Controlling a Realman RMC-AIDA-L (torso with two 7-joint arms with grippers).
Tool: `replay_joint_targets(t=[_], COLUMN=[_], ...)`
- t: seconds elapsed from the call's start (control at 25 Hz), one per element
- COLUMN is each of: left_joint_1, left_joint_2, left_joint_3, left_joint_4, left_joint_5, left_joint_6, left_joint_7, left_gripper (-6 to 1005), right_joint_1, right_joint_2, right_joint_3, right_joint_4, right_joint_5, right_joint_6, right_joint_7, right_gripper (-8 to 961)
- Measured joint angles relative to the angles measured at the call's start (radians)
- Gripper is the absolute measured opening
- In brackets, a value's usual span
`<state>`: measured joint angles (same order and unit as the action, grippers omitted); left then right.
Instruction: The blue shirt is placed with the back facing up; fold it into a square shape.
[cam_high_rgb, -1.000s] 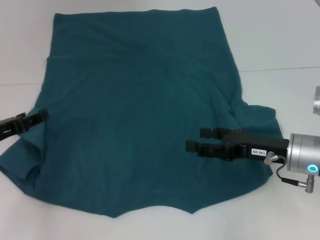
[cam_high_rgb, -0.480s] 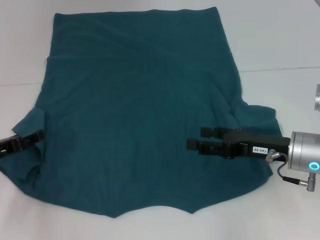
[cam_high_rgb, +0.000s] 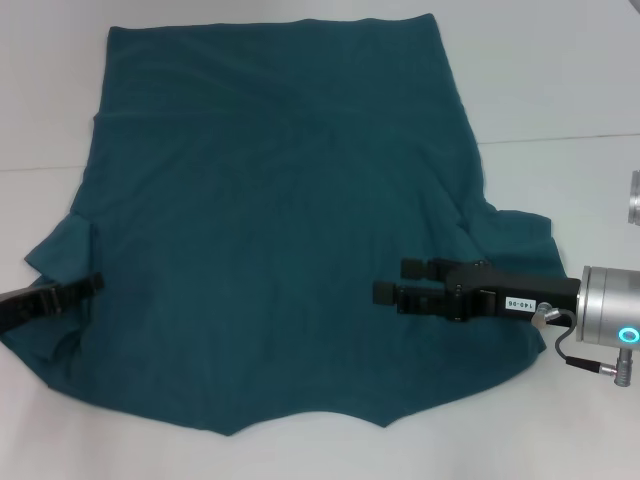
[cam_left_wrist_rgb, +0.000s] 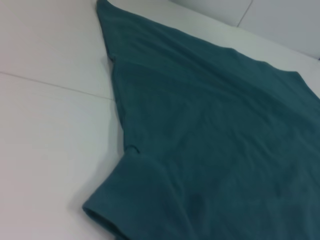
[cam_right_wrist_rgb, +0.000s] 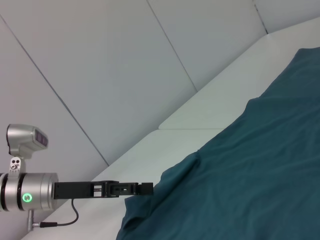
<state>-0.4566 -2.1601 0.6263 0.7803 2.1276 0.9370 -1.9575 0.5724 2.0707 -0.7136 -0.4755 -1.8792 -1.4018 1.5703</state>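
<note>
One blue shirt (cam_high_rgb: 280, 230) lies spread over most of the white table (cam_high_rgb: 560, 80), plain side up (sleeves rumpled at mid-left and mid-right); right gripper (cam_high_rgb: 392, 281) hovers over its lower right, jaws parted, empty; left gripper (cam_high_rgb: 92, 283) at the left sleeve, jaw state unclear.

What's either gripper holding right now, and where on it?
Nothing visibly held. Right gripper is open over the blue shirt; left gripper is at its left sleeve, grip unclear.

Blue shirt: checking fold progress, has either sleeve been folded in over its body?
No: the blue shirt lies spread flat, both sleeves sticking outward.
</note>
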Motion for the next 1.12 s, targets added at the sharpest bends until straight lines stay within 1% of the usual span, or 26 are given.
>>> replay_joint_targets(t=[0.2,1.12], left_joint_1=[-0.009,-0.013], left_joint_2=[0.000,0.000], left_joint_3=[0.024,0.032], left_joint_4=[-0.011,-0.017], left_joint_5=[0.018,0.051], left_joint_6=[-0.023,-0.020], left_joint_7=[-0.003,-0.003], left_gripper=[800,793], right_joint_1=[-0.002,-0.002], right_joint_2=[0.000,0.000], right_joint_3=[0.000,0.000], right_joint_4=[0.000,0.000], right_joint_5=[0.000,-0.001], right_joint_6=[0.000,-0.002], right_joint_7=[0.000,0.001], right_gripper=[914,914])
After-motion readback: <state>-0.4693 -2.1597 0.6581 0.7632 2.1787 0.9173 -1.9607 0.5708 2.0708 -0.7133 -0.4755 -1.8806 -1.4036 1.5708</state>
